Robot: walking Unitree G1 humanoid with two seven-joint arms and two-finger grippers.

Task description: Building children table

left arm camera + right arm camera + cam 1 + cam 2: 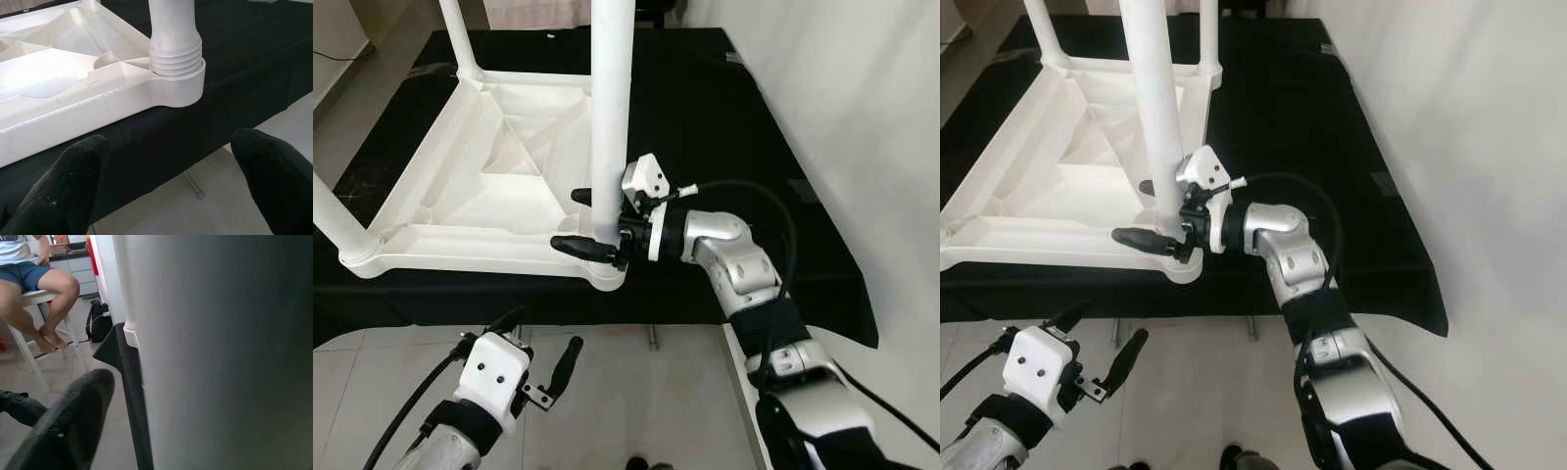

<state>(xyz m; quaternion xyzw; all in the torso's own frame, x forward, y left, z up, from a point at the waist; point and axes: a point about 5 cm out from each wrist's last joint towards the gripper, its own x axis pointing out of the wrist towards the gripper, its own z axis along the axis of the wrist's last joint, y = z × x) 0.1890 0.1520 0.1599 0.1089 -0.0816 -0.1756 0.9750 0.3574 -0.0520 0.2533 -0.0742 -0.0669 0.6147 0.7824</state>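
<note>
Leg's in the socket, but is it tight?
Head views: right claw (588, 221) clamped round leg (611, 117) of flipped table (460, 196) on black surface (724, 108); wobble risk. Left wrist view: left claw (168, 183) apart, threads showing, could cross-thread.

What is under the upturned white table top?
The table top lies upside down on a black cloth that hangs over the near edge. Metal legs of whatever supports the cloth show below it. The right gripper grips the near corner leg.

An upturned white children table (499, 186) lies on the black-draped surface (724, 127).
</note>
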